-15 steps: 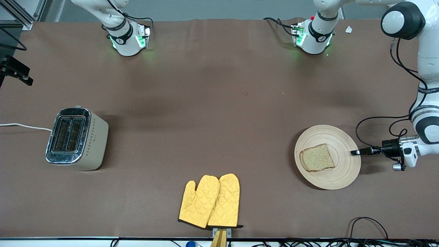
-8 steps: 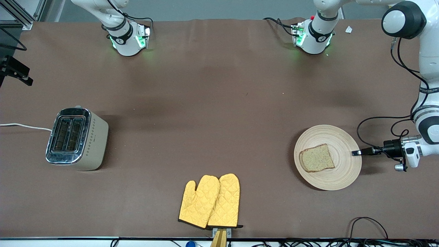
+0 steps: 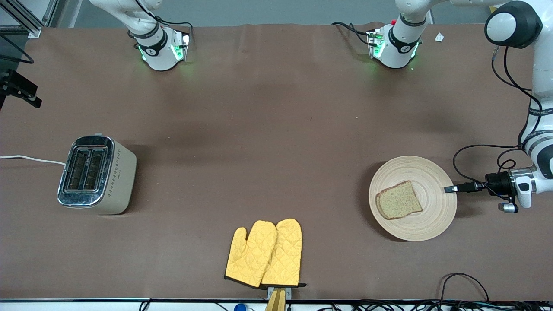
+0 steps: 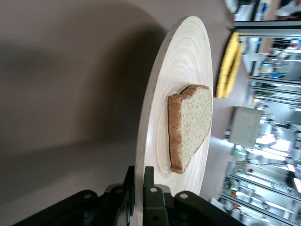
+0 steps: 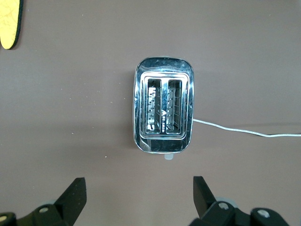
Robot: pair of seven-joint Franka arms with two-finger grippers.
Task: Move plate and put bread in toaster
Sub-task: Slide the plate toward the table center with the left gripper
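Observation:
The round beige plate (image 3: 427, 216) is at the left arm's end of the table, with the brown bread slice (image 3: 398, 200) lying on it. My left gripper (image 3: 450, 188) is shut on the plate's rim at the edge toward the left arm's end. In the left wrist view the fingers (image 4: 150, 181) clamp the rim of the plate (image 4: 183, 70), and the bread (image 4: 190, 127) lies just past them. The cream toaster (image 3: 97, 175) with its chrome top stands at the right arm's end. My right gripper (image 5: 138, 195) hangs open and empty over the toaster (image 5: 163, 112), whose two slots are empty.
A pair of yellow oven mitts (image 3: 264, 253) lies near the table's front edge, between toaster and plate. The toaster's white cord (image 3: 30, 159) runs off the right arm's end of the table. Black cables hang by the left wrist.
The left gripper has risen slightly with the plate's rim in it. The plate's held edge has lifted a little and its shadow has widened. The bread stays on the plate.

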